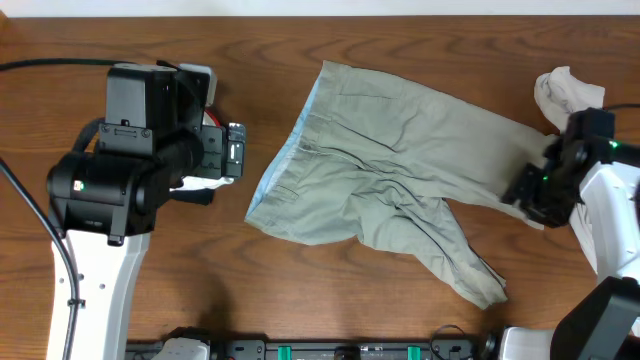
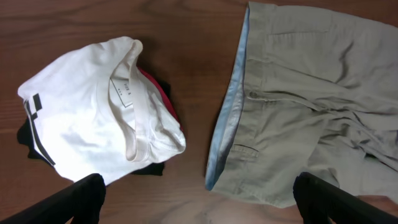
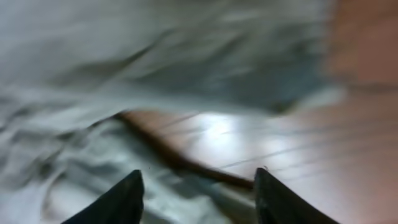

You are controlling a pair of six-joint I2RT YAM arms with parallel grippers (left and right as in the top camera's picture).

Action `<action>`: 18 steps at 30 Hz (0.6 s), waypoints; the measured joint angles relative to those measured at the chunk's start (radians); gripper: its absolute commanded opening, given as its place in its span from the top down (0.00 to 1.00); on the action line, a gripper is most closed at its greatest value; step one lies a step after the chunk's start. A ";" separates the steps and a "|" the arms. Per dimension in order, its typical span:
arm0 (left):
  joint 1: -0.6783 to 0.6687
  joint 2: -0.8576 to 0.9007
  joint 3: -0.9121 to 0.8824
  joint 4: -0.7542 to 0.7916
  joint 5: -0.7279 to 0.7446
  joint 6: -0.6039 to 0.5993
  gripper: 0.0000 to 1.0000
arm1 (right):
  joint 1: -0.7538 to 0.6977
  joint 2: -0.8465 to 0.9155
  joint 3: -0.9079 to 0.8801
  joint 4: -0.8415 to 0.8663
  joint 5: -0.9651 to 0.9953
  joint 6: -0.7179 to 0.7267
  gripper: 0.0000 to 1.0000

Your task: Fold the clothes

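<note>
The clothes lie spread over the wooden table. Large khaki-green trousers (image 1: 400, 150) with a light-blue inner waistband (image 2: 227, 118) fill the middle, both legs running to the right. A white, black and red bundle (image 2: 99, 118) lies left of the waistband. My left gripper (image 2: 199, 208) hovers above the gap between bundle and waistband, open and holding nothing. At the end of the upper trouser leg my right gripper (image 1: 528, 190) hangs low. Its wrist view is blurred, the fingers (image 3: 118, 202) stand apart over the fabric edge (image 3: 124, 124) and bare wood, and nothing is clamped between them.
A cream-white garment (image 1: 565, 92) is bunched at the far right edge behind my right arm. The left arm's body (image 1: 120, 180) covers most of the bundle from above. Bare wood (image 1: 300, 290) shows along the front.
</note>
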 measured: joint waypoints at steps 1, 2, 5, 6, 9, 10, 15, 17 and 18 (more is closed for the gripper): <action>0.000 0.002 0.000 -0.005 0.000 -0.001 0.02 | 0.015 0.000 -0.003 0.000 -0.023 -0.021 0.40; 0.000 0.005 0.000 -0.011 0.000 -0.002 0.02 | 0.037 0.000 -0.008 0.005 -0.043 -0.039 0.38; 0.000 0.036 0.000 -0.034 0.000 -0.018 0.02 | 0.105 0.000 -0.047 0.047 -0.071 -0.071 0.45; 0.000 0.051 0.000 -0.040 0.000 -0.023 0.02 | 0.127 0.002 -0.065 0.069 -0.074 -0.075 0.59; 0.000 0.111 0.000 -0.047 0.001 -0.031 0.02 | 0.182 0.003 -0.123 0.169 -0.056 -0.030 0.97; 0.000 0.127 0.000 -0.046 0.001 -0.031 0.02 | 0.190 0.004 -0.145 0.226 -0.052 -0.013 0.98; 0.000 0.201 -0.001 -0.040 0.008 -0.035 0.02 | 0.192 0.017 -0.180 0.505 -0.071 0.077 0.98; 0.000 0.216 -0.001 -0.035 0.011 -0.038 0.02 | 0.192 0.019 -0.180 0.581 -0.079 0.126 0.99; 0.000 0.219 -0.002 -0.033 0.013 -0.039 0.02 | 0.192 0.024 -0.180 0.612 -0.081 0.150 0.99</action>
